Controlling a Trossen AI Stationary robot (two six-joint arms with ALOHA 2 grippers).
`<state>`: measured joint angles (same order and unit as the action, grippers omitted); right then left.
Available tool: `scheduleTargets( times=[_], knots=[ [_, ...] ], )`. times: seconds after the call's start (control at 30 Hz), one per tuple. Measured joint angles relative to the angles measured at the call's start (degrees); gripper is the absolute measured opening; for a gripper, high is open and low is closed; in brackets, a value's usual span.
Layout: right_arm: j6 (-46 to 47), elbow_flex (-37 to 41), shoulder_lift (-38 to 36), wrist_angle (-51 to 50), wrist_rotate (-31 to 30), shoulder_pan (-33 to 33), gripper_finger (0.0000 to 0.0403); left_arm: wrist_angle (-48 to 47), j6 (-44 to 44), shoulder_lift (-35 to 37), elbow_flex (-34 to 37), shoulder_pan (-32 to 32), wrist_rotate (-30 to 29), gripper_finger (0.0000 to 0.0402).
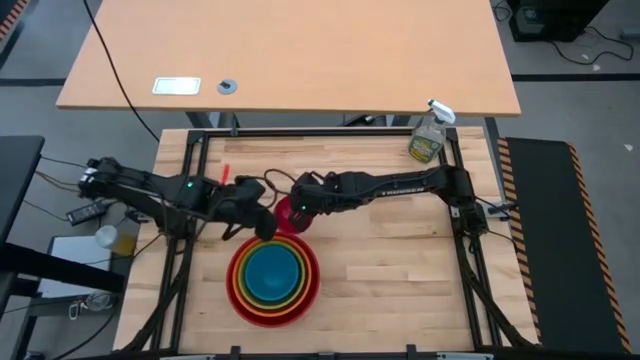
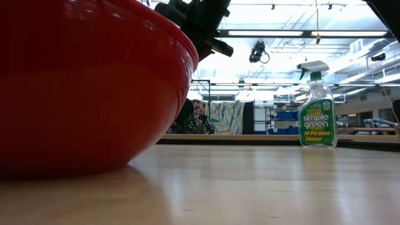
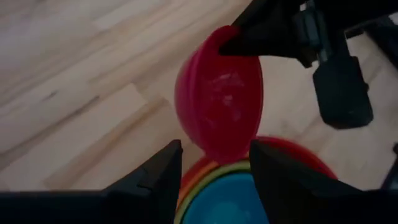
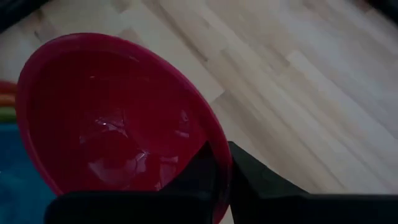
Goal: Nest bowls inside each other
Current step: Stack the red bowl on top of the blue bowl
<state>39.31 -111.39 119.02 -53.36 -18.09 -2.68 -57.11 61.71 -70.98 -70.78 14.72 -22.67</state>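
The red bowl (image 1: 243,300) stands on the table with the orange (image 1: 300,297), lime green (image 1: 297,286) and blue (image 1: 271,273) bowls nested inside it. Just beyond this stack the small magenta-pink bowl (image 1: 290,216) is held up on edge, with my right gripper (image 4: 221,163) shut on it. My left gripper (image 3: 214,158) is open and comes in from the table's left. Its two fingers stand on either side of the pink bowl's lower edge (image 3: 222,149), above the stack. In the low view the red bowl (image 2: 81,81) fills the left. My right gripper pinches the pink bowl's rim (image 4: 211,146), one finger inside the hollow and one on the outer wall. The fingers slant down from the table's right. The bowl is lifted clear and tipped steeply on edge, its hollow toward the right arm. My left gripper: I cannot tell whether its fingers touch the bowl.
A clear spray bottle (image 1: 430,137) of green cleaner stands at the far right corner of the table. Bare wood lies to the right of the stack and along the near edge. A second tabletop (image 1: 300,50) lies beyond the far edge.
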Motion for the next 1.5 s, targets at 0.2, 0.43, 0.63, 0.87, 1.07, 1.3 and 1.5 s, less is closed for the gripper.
scheduleTargets(
  times=[0.2, 0.43, 0.63, 0.87, 1.07, 1.3, 1.5],
  knots=[
    [-1.06, 0.0, -2.4, 0.17, -0.04, 0.55, 0.0032, 0.29, -1.5, -1.95, -0.46, -3.22, 1.06, 0.0189],
    [-1.53, 0.0, -3.95, 1.62, 0.89, 0.65, 0.0032, 0.73, -1.48, -2.23, -0.57, -5.39, 1.06, 0.0189],
    [-0.79, 0.0, -3.95, 2.62, 2.93, 0.5, 0.0032, 1.57, -1.45, -2.21, -0.57, -5.64, 1.06, 0.0185],
    [-0.39, 0.02, -3.95, 4.12, 3.47, 0.55, 0.0032, 0.97, -1.42, -2.23, -0.55, -5.65, 1.36, 0.0118],
    [2.17, 0.02, -3.95, 5.07, 3.45, 0.5, 0.0046, -0.27, -1.18, -2.26, -0.45, -5.77, 0.7, 0.0034],
    [-0.82, -0.02, -4.06, 7.08, 9.22, 0.52, 0.0154, -1.5, -2.69, -2.3, -0.36, -5.64, 1.53, 0.0007],
    [-2.35, -0.04, -4.58, 3.34, 15.01, 1.06, 0.0242, -2.62, -3.4, -2.3, -0.41, -5.0, 2.76, 0.0006]
  ],
)
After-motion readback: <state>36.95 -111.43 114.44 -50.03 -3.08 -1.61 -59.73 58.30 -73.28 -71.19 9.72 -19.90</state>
